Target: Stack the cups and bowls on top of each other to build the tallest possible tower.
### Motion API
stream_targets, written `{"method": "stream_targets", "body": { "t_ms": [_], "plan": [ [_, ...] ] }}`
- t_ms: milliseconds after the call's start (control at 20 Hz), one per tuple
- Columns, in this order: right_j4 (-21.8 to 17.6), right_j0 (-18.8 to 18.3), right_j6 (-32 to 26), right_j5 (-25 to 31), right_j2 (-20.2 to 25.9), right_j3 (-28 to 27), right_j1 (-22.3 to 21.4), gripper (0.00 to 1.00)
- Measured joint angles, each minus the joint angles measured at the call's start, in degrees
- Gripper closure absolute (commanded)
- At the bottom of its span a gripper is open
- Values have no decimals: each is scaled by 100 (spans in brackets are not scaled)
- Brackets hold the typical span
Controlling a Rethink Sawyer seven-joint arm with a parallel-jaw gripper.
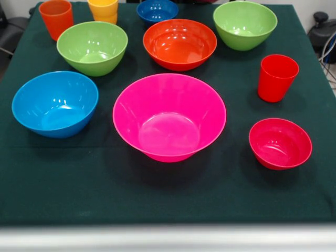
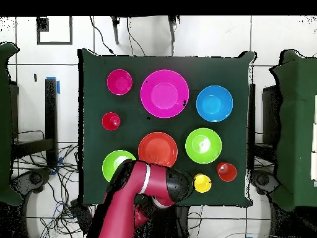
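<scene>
While nothing is stacked yet, the large pink bowl point(image 1: 169, 116) is sitting upright near the middle of the table, closest of the big bowls to the front camera. Beside it, the sky blue bowl point(image 1: 55, 103) is resting on one side and the small red bowl point(image 1: 280, 143) on the other, each apart from it. Behind the pink one, the orange bowl point(image 1: 179, 44) is standing between two lime green bowls point(image 1: 92, 47) point(image 1: 244, 24). The red cup point(image 1: 276, 77) is standing upright just behind the small red bowl. Along the far edge, the orange cup point(image 1: 56, 18), the yellow cup point(image 1: 103, 10) and the small dark blue bowl point(image 1: 157, 10) are lining up, all separate.

In the overhead view, the red and black arm point(image 2: 139, 192) is reaching over the table's robot side, covering part of one green bowl; its gripper is hidden, so I cannot tell how the jaws are standing.

A dark green cloth point(image 1: 168, 194) is covering the table. Around it, a white tiled floor point(image 2: 278, 43) is showing, with loose cables point(image 2: 62, 186) trailing beside the pedestal and dark green-covered furniture point(image 2: 297, 124) standing at both sides.
</scene>
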Motion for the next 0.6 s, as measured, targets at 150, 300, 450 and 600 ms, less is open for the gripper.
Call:
{"method": "stream_targets", "body": {
  "t_ms": [150,300,450,600],
  "plan": [
    [1,-5,-140,0,3,0,1,0],
    [2,-5,-358,0,3,-1,2,0],
    [6,-5,-541,0,3,-1,2,0],
    [67,-4,-750,-1,7,-2,4,0]
  ]
}}
